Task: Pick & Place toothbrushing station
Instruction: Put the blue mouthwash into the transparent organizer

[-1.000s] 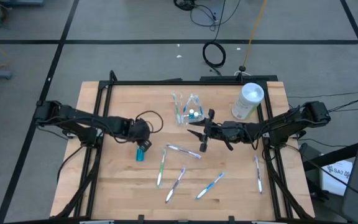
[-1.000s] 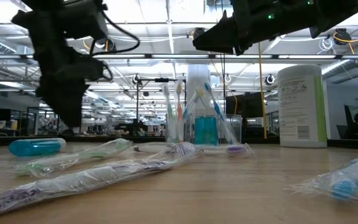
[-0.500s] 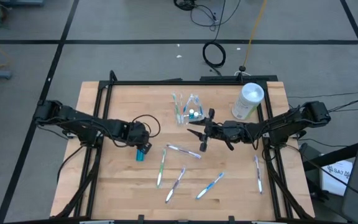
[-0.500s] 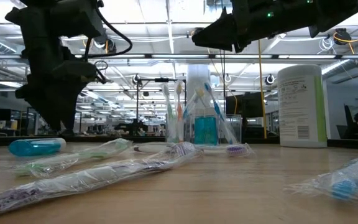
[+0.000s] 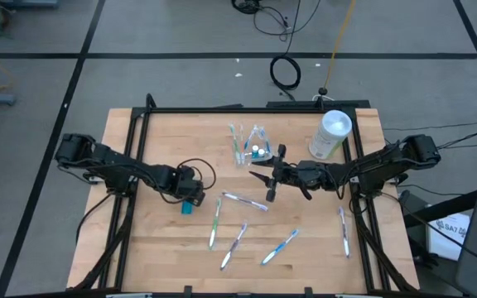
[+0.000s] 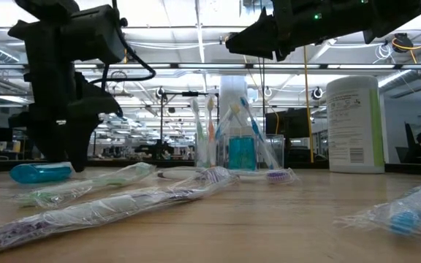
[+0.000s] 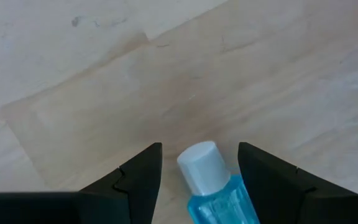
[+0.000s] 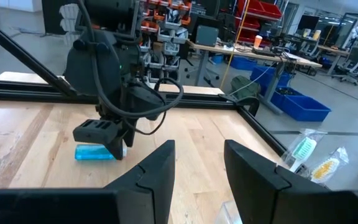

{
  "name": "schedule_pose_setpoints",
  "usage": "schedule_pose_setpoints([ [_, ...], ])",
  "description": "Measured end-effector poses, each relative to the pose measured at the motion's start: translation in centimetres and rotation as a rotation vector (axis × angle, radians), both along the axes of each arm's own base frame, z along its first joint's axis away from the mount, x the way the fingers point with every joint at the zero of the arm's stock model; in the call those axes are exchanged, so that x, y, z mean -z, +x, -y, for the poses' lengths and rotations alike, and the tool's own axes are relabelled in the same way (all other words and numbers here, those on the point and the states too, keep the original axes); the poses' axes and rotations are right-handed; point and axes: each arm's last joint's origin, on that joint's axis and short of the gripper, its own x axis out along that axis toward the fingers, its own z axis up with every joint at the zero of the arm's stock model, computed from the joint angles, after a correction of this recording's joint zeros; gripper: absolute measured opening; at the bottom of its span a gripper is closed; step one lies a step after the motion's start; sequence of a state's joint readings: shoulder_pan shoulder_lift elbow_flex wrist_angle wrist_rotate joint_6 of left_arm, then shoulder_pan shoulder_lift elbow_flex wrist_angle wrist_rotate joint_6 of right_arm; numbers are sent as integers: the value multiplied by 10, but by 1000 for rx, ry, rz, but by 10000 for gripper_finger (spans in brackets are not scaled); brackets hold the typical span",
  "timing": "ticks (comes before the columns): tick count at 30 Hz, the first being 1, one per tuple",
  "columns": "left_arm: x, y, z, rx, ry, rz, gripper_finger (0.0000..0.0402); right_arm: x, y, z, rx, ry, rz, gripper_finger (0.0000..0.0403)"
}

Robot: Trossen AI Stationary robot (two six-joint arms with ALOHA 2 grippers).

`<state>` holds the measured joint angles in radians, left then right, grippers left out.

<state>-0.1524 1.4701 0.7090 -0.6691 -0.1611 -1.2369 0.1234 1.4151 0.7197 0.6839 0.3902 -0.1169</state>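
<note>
On the pale wooden table (image 5: 147, 248), several wrapped toothbrushes (image 5: 238, 245) lie loose, the small clear plastic cup (image 5: 257, 147) already holds some, and the left gripper (image 5: 193, 197), fingers apart, straddles a lying teal tube (image 7: 213, 183); the right gripper (image 5: 270, 178) hovers half-open, empty.

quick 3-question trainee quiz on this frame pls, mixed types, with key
1. True or false: the left gripper has its fingers open on either side of the teal tube.
2. The cup stands nearest to: A) the left gripper B) the right gripper C) the white container
3. Fill in: the tube lies flat on the ___.

Key: 1 true; 2 B; 3 table
</note>
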Motion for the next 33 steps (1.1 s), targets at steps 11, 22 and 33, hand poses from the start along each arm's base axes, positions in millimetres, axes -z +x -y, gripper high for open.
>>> schedule_pose_setpoints([
  [11, 7, 4, 1, 3, -27, -19, 124, 0, 0, 0, 0, 0, 1, 130],
  [22, 6, 6, 1, 61, -21, 2, 116, 0, 0, 0, 0, 0, 0, 130],
  [33, -8, 19, 2, 206, -50, 191, 110, 0, 0, 0, 1, 0, 1, 130],
])
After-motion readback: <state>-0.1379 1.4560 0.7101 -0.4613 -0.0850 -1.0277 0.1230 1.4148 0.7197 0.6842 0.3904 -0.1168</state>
